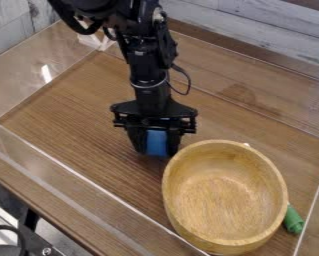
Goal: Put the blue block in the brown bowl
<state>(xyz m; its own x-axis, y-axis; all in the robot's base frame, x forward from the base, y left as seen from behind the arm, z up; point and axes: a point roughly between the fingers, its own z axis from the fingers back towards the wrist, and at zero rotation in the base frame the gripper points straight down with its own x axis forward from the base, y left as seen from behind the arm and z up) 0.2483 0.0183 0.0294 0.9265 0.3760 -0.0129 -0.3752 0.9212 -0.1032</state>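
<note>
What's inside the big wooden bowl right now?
Nothing. The brown bowl shows only its bare wooden inside. The blue block is outside it, on the table beside the rim, with the gripper shut on it. The bowl's near inner wall is hidden by the rim.

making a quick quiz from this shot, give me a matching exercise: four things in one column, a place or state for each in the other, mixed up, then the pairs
Things
1. blue block
2. brown bowl
3. green object
4. hand

Places or states
A. empty, at the lower right of the table
B. points straight down, shut
C. between the fingers, down at the tabletop
D. outside the bowl, by its right rim

Pairs: 1-C, 2-A, 3-D, 4-B
</note>
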